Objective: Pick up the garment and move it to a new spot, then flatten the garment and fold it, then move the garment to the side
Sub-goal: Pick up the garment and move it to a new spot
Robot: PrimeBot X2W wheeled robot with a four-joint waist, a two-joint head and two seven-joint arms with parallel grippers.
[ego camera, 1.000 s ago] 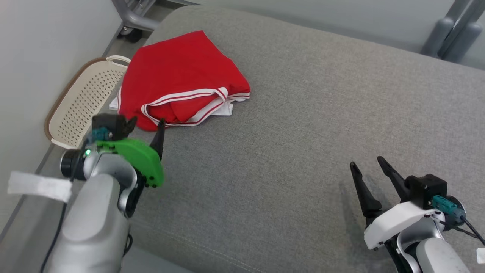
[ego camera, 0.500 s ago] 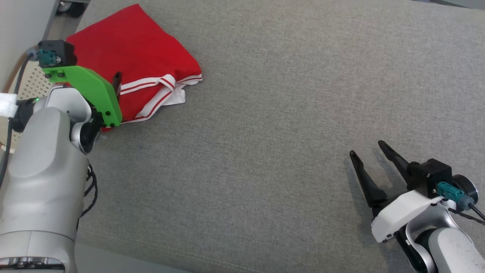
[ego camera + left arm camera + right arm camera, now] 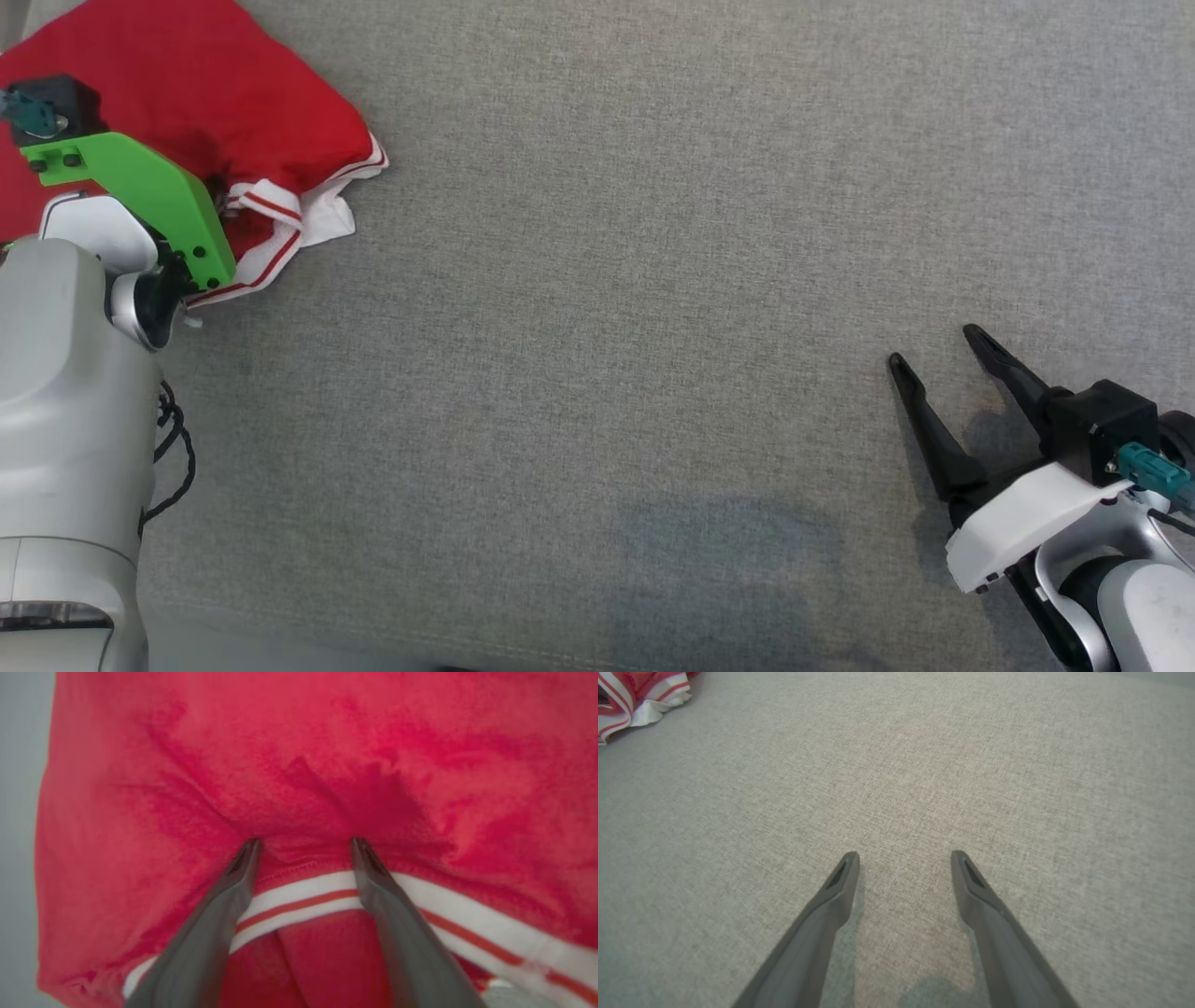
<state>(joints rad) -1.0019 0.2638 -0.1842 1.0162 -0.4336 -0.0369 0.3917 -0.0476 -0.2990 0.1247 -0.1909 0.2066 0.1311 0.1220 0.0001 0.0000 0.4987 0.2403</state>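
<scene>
Red cloth with white-and-red striped trim, the garment [image 3: 187, 84] lies bunched at about 10 o'clock in the head view, on a grey woven cushion [image 3: 607, 327]. A white layer pokes out under its trim toward 4 o'clock. In the left wrist view the garment [image 3: 327, 765] spreads almost edge to edge. The left gripper [image 3: 303, 845] stands released, its two dark fingers wide apart astride the striped band. The tips seem to press into the red cloth just past it, which dimples there, though blur makes actual contact hard to confirm. A green bracket [image 3: 149, 191] on that wrist covers the fingers in the head view.

The right gripper [image 3: 934, 345] sits at 4 o'clock, well apart from the garment, also released, holding nothing, low over bare cushion. Its wrist view catches the trim's corner [image 3: 640, 695] at 10 o'clock.

Half a second ago one left fingertip showed above the trim; now it is sunk in the folds. The camera has swung, pushing the garment into the corner.
</scene>
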